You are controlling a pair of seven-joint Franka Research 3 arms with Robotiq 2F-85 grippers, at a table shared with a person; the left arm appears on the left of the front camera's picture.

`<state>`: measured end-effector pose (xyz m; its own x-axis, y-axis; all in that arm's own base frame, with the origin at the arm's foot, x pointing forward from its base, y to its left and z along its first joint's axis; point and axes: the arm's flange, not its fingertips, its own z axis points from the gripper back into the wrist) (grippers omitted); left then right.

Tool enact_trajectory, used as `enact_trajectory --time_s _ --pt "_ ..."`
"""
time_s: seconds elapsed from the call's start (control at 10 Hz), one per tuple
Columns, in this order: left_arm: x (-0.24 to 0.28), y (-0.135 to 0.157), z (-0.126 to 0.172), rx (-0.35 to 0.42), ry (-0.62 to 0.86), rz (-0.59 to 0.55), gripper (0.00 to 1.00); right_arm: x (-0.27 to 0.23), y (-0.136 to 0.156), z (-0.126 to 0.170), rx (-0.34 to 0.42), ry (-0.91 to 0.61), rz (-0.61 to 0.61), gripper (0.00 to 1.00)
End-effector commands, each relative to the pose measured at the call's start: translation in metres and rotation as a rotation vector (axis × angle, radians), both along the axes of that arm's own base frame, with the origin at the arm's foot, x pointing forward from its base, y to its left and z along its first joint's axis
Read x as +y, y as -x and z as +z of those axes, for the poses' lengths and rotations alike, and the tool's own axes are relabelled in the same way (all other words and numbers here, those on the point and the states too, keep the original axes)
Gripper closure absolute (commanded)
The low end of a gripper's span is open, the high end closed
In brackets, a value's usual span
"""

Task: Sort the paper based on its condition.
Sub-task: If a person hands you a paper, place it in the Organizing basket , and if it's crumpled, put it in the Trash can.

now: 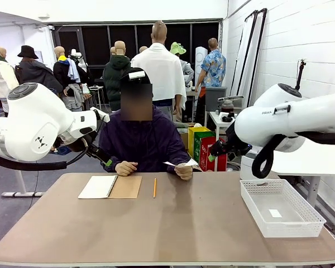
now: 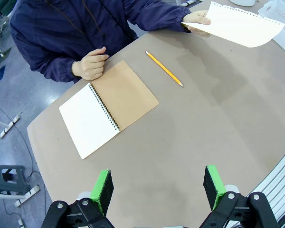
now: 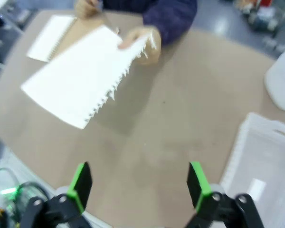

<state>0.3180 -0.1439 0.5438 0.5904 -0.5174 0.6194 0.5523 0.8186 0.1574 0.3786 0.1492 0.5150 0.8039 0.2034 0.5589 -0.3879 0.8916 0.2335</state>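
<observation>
Green pads (image 2: 103, 190) stand wide apart on the left gripper (image 2: 157, 187) and the right gripper (image 3: 138, 183), nothing between either pair. Beyond them lie the notebook (image 2: 109, 107), pencil (image 2: 164, 69) and basket (image 3: 266, 152). Farther off, the person's hand (image 3: 142, 40) holds 1 sheet of paper (image 3: 80, 78) above the table. A pinch at its free, sagging end could crumple it or let it slip.

Our left arm (image 1: 33, 128) comes in from the left, held high, with its elbow bent and its wrist turned inward and down. Our right arm (image 1: 293, 120) enters from the right, also raised, its forearm reaching toward the middle. Our left gripper (image 2: 157, 179) points downward, green-padded fingers (image 2: 103, 187) spread wide with nothing between them. Our right gripper (image 3: 138, 172) is likewise wide apart and empty.
</observation>
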Motion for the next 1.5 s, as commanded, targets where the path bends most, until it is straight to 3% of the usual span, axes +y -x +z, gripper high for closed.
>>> enact_trajectory --time_s 0.0,0.1,0.2,0.7,0.9,1.4 --pt "0.0 0.0 0.0 0.002 -0.001 -0.011 0.0 -0.003 -0.017 -0.006 0.1 -0.121 -0.086 0.0" --pt "0.0 0.0 0.0 0.002 -0.001 -0.011 0.0 -0.005 -0.018 -0.01 0.139 -0.128 -0.104 0.0" --pt "0.0 0.0 0.0 0.002 -0.001 -0.011 0.0 -0.005 -0.018 -0.005 0.101 -0.081 -0.104 0.0" --pt "0.0 0.0 0.0 0.002 -0.001 -0.011 0.0 -0.004 -0.014 -0.009 0.097 -0.087 -0.088 0.0" --pt "0.0 0.0 0.0 0.002 -0.001 -0.011 0.0 -0.015 -0.05 -0.019 0.317 -0.296 -0.192 0.0" --pt "0.0 0.0 0.0 0.002 -0.001 -0.011 0.0 -0.023 -0.102 -0.058 0.62 -0.549 -0.229 0.0"
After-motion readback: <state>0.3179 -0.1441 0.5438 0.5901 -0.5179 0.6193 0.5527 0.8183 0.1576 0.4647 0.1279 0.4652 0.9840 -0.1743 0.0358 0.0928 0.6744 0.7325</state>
